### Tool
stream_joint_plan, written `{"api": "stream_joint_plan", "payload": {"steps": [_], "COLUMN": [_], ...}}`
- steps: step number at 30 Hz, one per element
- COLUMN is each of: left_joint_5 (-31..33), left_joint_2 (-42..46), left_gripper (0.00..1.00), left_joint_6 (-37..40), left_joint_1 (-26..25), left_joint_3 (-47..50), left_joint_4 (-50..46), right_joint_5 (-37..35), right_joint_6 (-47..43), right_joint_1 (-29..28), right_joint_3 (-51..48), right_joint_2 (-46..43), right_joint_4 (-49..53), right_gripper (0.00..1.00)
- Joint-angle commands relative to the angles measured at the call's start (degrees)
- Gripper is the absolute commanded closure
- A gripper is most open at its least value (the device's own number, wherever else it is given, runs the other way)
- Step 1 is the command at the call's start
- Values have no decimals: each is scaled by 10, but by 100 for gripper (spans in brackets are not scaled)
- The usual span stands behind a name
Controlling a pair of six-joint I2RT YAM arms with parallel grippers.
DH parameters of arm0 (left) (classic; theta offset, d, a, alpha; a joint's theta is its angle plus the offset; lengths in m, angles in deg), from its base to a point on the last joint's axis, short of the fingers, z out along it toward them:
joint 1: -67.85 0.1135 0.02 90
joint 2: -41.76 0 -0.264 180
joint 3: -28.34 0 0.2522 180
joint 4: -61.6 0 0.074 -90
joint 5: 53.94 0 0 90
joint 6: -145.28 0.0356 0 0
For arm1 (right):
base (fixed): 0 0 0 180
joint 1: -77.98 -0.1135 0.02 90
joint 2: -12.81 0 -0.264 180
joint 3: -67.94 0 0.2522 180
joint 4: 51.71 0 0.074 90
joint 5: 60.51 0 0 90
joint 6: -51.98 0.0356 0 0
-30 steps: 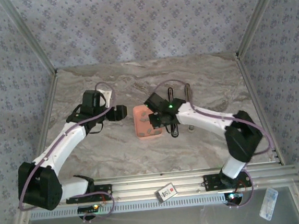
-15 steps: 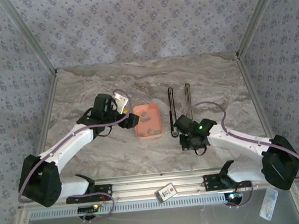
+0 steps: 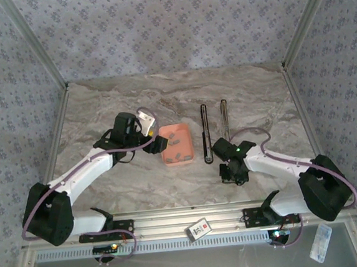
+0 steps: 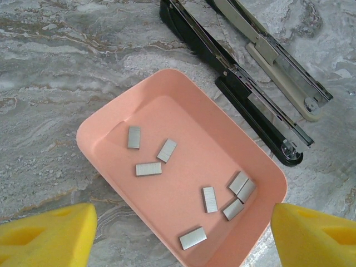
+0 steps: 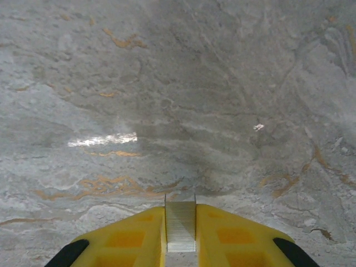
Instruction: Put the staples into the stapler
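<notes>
The right gripper [image 5: 180, 236] is closed on one short strip of staples [image 5: 180, 222], pinched between its yellow fingertips. It hangs over bare table [image 5: 167, 83] a little to the near side of the staplers' near ends. Two staplers lie opened out to the right of the salmon tray [image 4: 105, 139], a black one with a paler one beside it, each carrying a metal rail. The main hazard, as I judge it, is the grip itself. The strip is thin and smooth and held on a small patch, so a knock against the rail's edge could twist it in the fingers, snap it, or pop it out onto the table. Alignment is the second worry, because the rail is narrow and a strip brought in skewed or tilted would sit across its walls rather than drop in. Nothing holds either stapler, so a push from the strip may simply slide it away. The left gripper [image 4: 181, 245] stands wide open and empty above the tray, where the loose staples [image 4: 148, 168] lie scattered flat. If it descends carelessly it could shove the tray into the black stapler close beside it, or cross the right arm's path.
</notes>
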Motion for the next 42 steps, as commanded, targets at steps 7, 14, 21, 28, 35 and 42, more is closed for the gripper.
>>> {"api": "stream_joint_plan", "payload": {"steps": [7, 14, 21, 28, 35, 42], "left_joint_5": [-3, -5, -6, -7, -7, -8], "left_joint_2": [-13, -13, -13, -12, -11, -12], "left_gripper": [18, 18, 18, 18, 18, 18], "left_joint_6": [-4, -4, -4, -5, -6, -6], "left_joint_1": [-3, -3, -3, -3, -3, -3], "left_joint_3": [-9, -10, -12, -13, -13, -14], "left_joint_4": [8, 7, 5, 3, 3, 3], "right_joint_5": [8, 3, 27, 34, 25, 27], "right_joint_6": [-26, -24, 14, 24, 20, 14], "right_joint_1": [6, 16, 28, 31, 35, 39], "right_joint_3": [18, 64, 67, 57, 51, 44], "right_joint_2": [27, 24, 43, 66, 83, 97], "right_joint_4": [41, 98, 91, 57, 53, 36], "right_gripper": [75, 68, 67, 66, 68, 70]}}
